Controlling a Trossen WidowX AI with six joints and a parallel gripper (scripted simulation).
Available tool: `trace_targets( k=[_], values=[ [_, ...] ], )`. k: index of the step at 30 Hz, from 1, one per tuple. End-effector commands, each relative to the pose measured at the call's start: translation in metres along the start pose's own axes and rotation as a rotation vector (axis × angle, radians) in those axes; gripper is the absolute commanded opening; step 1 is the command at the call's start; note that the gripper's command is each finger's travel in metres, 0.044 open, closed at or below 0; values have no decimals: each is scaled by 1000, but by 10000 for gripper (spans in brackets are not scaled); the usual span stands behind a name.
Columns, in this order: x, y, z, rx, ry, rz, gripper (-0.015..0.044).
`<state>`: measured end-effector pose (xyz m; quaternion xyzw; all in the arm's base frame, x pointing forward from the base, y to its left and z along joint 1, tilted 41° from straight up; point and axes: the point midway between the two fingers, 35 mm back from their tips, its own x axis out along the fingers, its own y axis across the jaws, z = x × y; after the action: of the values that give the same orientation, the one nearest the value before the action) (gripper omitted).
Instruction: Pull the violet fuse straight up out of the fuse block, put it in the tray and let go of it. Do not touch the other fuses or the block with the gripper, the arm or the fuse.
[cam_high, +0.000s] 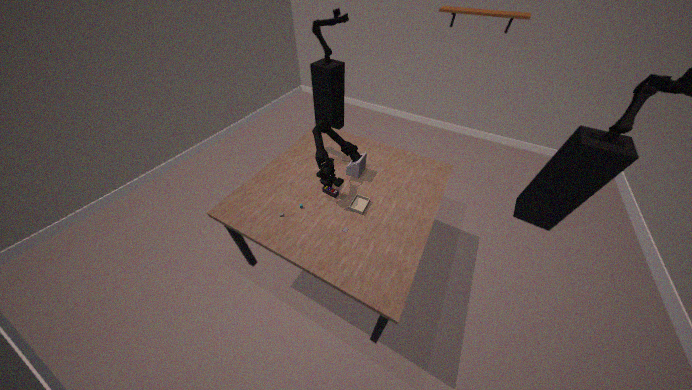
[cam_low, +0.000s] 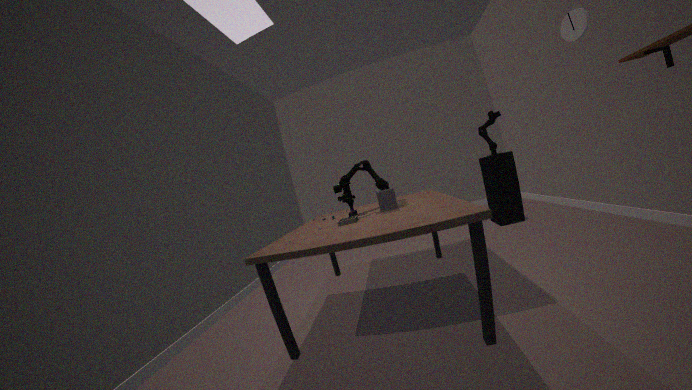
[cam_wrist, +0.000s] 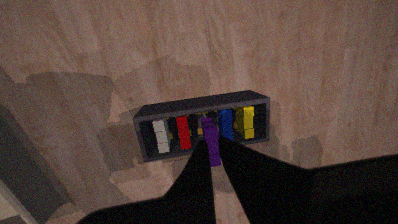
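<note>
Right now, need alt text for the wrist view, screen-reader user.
The black pincer is shut on the violet fuse, gripping it over the middle slot of a dark fuse block on a wooden table. White and red fuses sit to its left, blue and yellow to its right.
</note>
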<state>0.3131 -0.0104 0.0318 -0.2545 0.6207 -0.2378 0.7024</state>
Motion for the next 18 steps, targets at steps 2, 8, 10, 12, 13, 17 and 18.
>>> trace_targets(
  k=[2,8,10,12,13,17,18],
  values=[
    [-3,0,0,6,1,3,0],
    [-6,0,0,5,1,3,0],
    [-7,0,0,5,1,3,0],
    [-8,0,0,5,1,3,0],
    [-8,0,0,5,1,3,0],
    [-15,0,0,5,1,3,0],
    [-16,0,0,5,1,3,0]
  ],
)
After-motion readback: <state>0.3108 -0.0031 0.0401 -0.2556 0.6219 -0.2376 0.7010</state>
